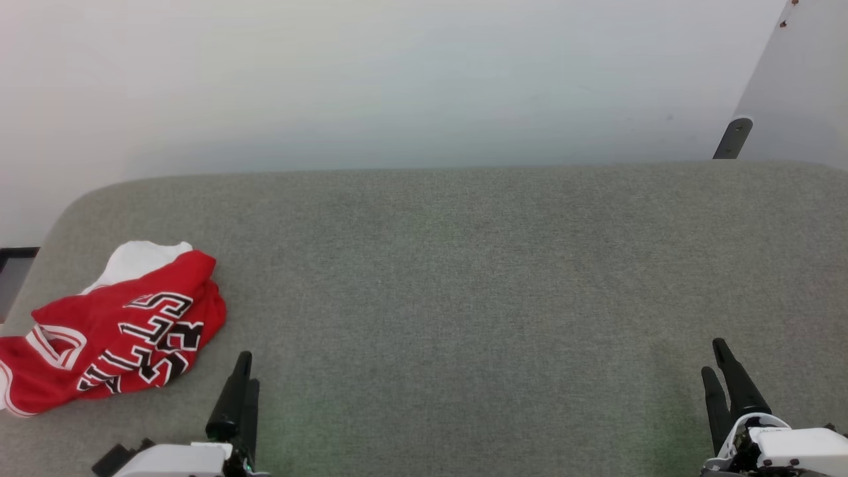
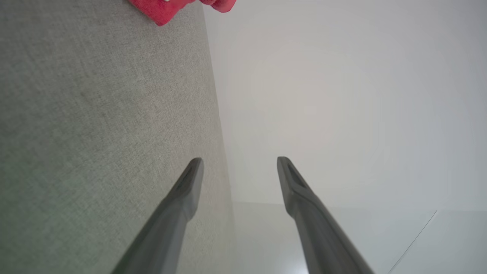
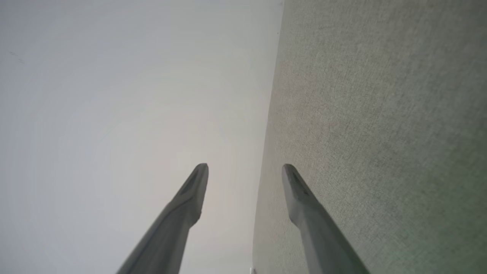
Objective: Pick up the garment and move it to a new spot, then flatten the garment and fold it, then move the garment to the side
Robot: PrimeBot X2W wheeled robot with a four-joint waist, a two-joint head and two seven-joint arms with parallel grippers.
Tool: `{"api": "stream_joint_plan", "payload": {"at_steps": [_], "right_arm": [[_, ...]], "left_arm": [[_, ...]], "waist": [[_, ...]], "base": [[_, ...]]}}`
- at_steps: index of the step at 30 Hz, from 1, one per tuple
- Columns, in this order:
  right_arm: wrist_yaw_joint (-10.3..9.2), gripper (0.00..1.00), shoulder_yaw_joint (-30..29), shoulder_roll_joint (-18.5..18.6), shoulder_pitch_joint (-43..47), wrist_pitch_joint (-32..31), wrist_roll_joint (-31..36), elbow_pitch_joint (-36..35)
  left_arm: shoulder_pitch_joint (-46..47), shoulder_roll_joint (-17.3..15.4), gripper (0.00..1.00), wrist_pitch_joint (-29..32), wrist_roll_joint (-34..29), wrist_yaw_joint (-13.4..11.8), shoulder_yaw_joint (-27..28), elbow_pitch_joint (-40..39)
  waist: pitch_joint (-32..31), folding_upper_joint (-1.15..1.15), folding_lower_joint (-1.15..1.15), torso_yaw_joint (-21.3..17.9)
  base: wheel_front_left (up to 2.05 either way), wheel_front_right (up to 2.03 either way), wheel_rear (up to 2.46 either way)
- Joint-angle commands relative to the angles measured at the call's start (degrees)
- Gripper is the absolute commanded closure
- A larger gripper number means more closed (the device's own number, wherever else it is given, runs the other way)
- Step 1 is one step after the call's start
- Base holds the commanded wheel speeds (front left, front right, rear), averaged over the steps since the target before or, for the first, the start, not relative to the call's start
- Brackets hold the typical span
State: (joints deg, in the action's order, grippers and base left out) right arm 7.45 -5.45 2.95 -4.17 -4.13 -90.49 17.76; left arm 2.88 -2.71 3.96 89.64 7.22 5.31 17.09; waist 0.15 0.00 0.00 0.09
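You had a crumpled red jersey T-shirt with a white sleeve and black lettering (image 1: 112, 331) lying at the left end of the grey fabric-covered surface (image 1: 464, 278). Nothing of the task looked done: moving, flattening and folding were all ahead. Its long axis ran diagonally, near-left to far-right, white sleeve farthest. Your left gripper (image 1: 246, 371) and right gripper (image 1: 714, 358) stood wide open, empty.

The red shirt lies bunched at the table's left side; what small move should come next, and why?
Probably the left gripper should reach left toward the shirt: it is nearer, open and empty, while the shirt lies untouched on the grey table.
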Motion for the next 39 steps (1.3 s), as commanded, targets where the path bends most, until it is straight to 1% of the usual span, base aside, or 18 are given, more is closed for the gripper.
{"api": "stream_joint_plan", "payload": {"at_steps": [1,5,10,15,28,39], "right_arm": [[0.02,0.0,0.39,0.61,-1.91,0.62,1.42,-0.71],[0.02,0.0,1.32,1.22,-2.5,1.82,4.33,-0.24],[0.02,0.0,2.67,1.85,-3.13,3.14,8.8,0.23],[0.02,0.0,3.64,2.43,-3.68,4.34,15.09,0.53],[0.03,0.0,3.95,2.13,-4.32,7.2,29.62,0.02],[0.03,0.0,5.11,3.26,-4.78,9.32,44.18,0.45]], "left_arm": [[1.6,-0.81,0.0,-0.6,-1.36,0.1,-0.32,-1.13],[1.87,-1.18,0.0,-1.72,-4.3,0.12,-0.69,-0.96],[2.03,-1.48,0.0,-2.99,-10.3,0.13,-0.52,-1.09],[1.97,-1.41,0.0,-4.2,-16.36,0.15,-0.73,-1.14],[2.28,-1.51,0.0,-7.04,-31.32,0.19,-1.32,-1.91],[2.23,-2.18,0.0,-9.16,-43.7,0.14,-2.55,-1.84]], "waist": [[-0.01,0.0,0.0,0.02],[-0.07,0.0,0.0,0.08],[-0.16,0.0,0.0,0.14],[-0.25,0.0,0.0,0.18],[-0.09,0.0,0.0,0.55],[0.13,0.0,0.0,0.8]], "base": [[0.0,0.0,0.0],[0.0,0.0,0.0],[0.0,0.0,0.0],[0.0,0.0,0.0],[0.0,0.0,0.0],[0.0,0.0,0.0]]}}
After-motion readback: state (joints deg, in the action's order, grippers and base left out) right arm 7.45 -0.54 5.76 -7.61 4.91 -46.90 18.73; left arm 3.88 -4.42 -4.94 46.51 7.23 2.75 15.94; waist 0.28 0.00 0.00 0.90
